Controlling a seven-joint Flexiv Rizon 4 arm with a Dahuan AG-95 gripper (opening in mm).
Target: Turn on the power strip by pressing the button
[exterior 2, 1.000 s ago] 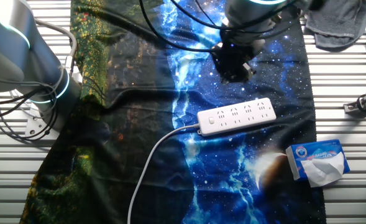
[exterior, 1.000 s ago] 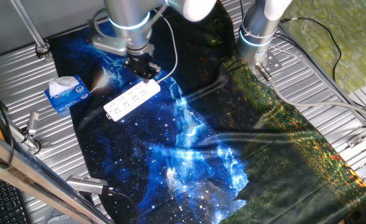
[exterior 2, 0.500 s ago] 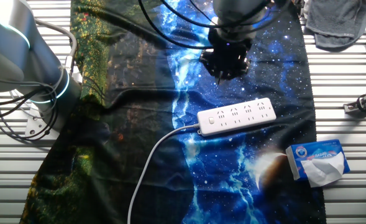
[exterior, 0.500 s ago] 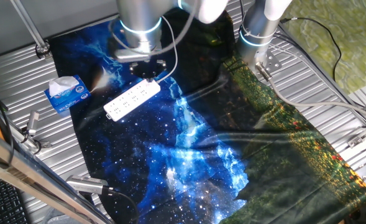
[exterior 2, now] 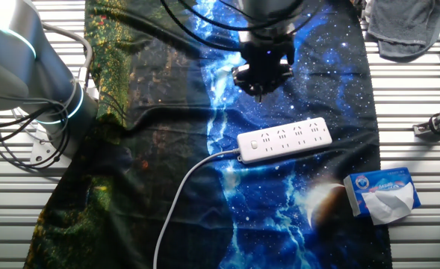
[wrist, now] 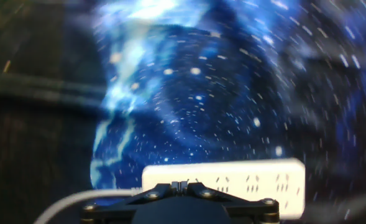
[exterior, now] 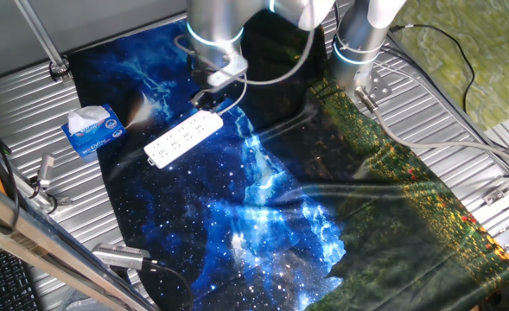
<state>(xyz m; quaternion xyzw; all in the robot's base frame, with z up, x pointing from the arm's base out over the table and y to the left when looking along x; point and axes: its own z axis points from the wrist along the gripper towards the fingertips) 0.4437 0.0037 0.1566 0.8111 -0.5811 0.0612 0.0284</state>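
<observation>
Nearest the hand camera, the dark hand [wrist: 180, 185] filled the bottom edge of the frame. Its two fingertips met in a thin seam with no gap showing, so the hand was closed on nothing, probably to make one blunt tip for pressing.

Just beyond the fingertips lay the power strip [wrist: 226, 177], a long white bar with rows of small dark socket holes. Its white cord [wrist: 77, 200] curved away from one end. The hand view was blurred, so the button could not be made out there.

In the other fixed view, the power strip [exterior 2: 284, 140] lay flat and slightly slanted on a cloth [exterior 2: 279, 224] printed with a blue starry sky, which covered the ribbed metal worktop [exterior 2: 421, 90]. A small round mark near the cord end appeared to be the button [exterior 2: 255, 145]. The hand [exterior 2: 261, 82] hovered above the cloth, near that end of the strip but apart from it, pointing downward. By my judgement, the press had not yet happened, and the hand needed to line up over the button before coming down.

Farther off, a blue-and-white tissue box [exterior 2: 381, 194] sat well apart from the strip, playing no part. At the far side, a second robot arm [exterior 2: 33, 75] stood at the worktop's edge.
</observation>
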